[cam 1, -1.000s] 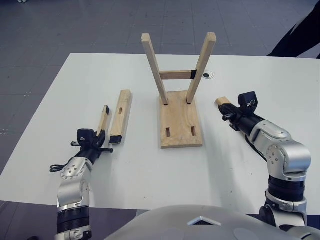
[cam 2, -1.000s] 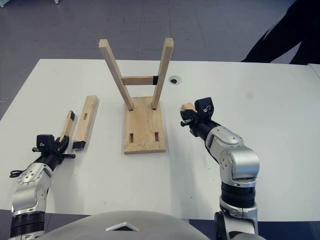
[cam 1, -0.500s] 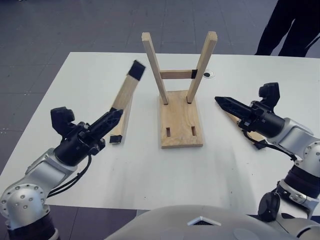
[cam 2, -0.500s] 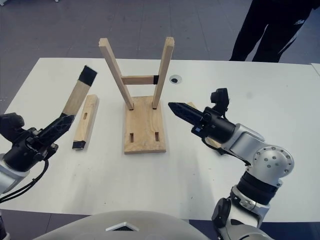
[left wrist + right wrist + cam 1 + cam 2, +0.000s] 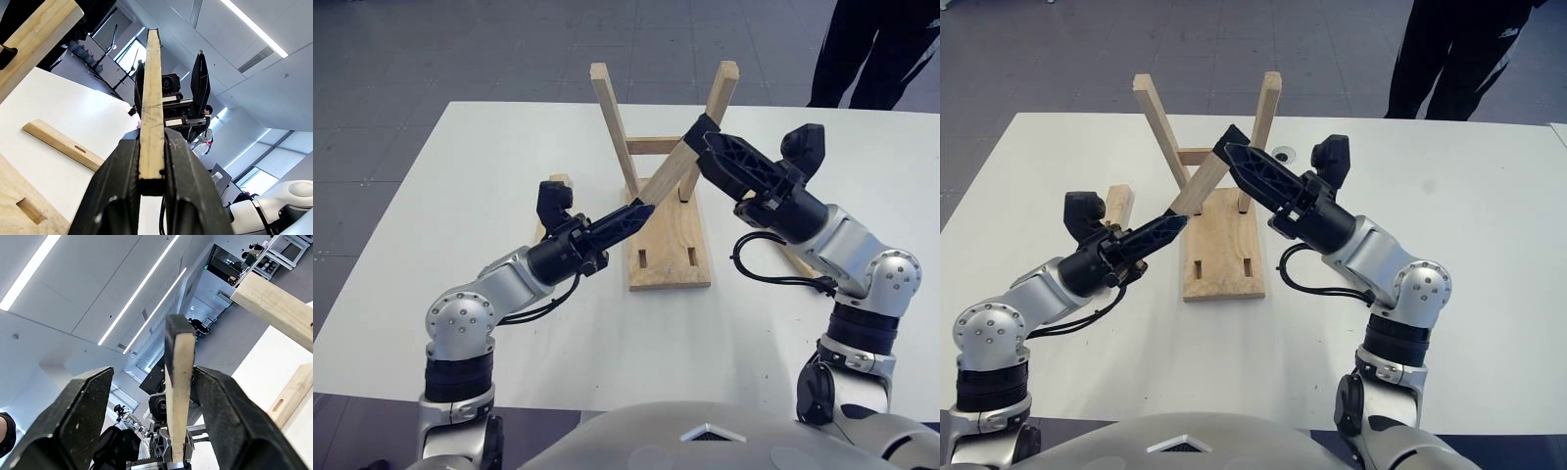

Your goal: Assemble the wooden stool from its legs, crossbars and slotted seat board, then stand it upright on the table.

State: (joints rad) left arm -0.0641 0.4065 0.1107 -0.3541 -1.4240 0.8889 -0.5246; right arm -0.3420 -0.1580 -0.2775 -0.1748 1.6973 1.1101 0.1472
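Left claw (image 5: 631, 213) clenched on a wooden bar (image 5: 671, 171), angled above the seat board (image 5: 668, 257); right claw (image 5: 713, 140) gapes around its far end, likely for handover.

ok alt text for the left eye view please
The left hand holds a wooden bar slanted up over the seat board, and the open right hand brackets its black-tipped top end. Two legs joined by a crossbar stand on the board, on a white table.

Pale wooden leg (image 5: 1117, 203), 9 o'clock of slotted seat board (image 5: 668, 240): mostly behind left arm. Second pale leg (image 5: 793, 258), 3 o'clock: largely behind right forearm. Held wooden bar (image 5: 674, 173): lower end inside left gripper (image 5: 642, 211).
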